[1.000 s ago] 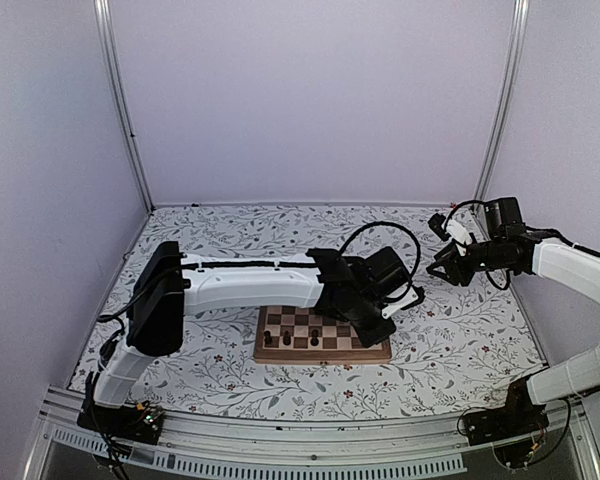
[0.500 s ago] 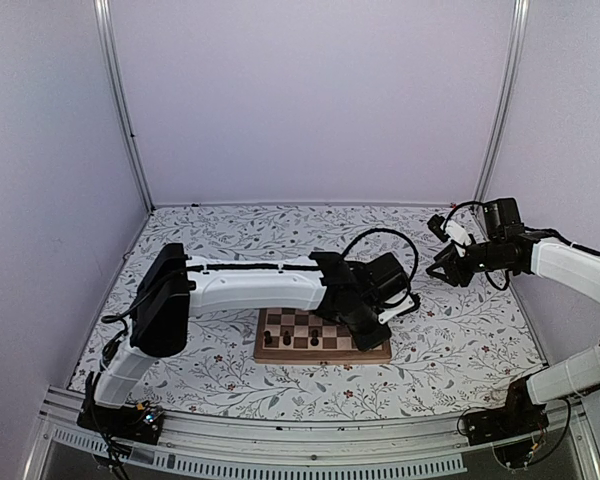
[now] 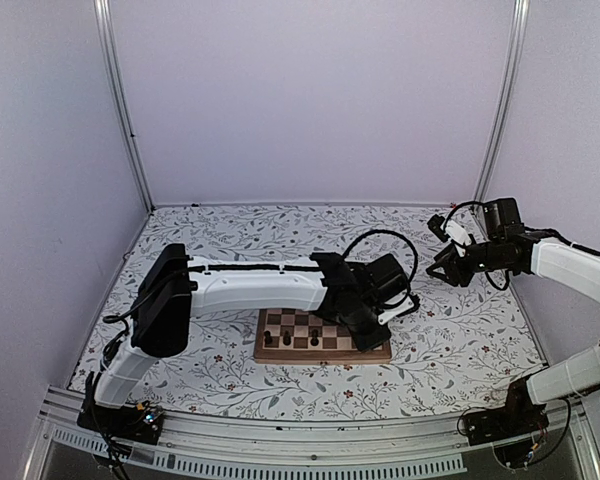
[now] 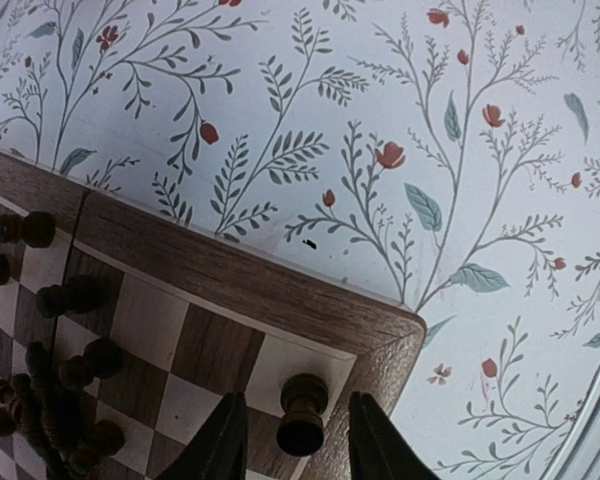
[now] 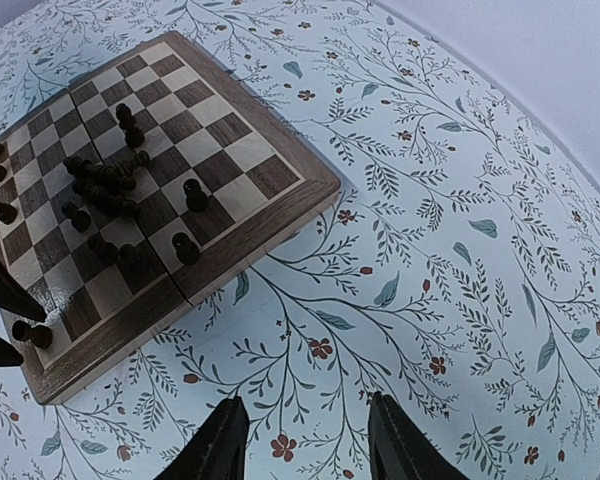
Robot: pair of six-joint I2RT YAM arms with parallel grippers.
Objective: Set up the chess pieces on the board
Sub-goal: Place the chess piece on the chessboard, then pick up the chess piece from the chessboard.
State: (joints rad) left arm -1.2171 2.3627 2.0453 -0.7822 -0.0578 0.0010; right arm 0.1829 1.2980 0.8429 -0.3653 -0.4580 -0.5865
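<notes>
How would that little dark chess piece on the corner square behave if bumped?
The chess piece looks tall on a narrow base, so it would probably tip easily. Being round, it might then roll off the board. It seems small, so likely light.

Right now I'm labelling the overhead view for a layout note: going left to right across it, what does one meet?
left arm's black elbow → board → right gripper → right arm's white forearm
</notes>
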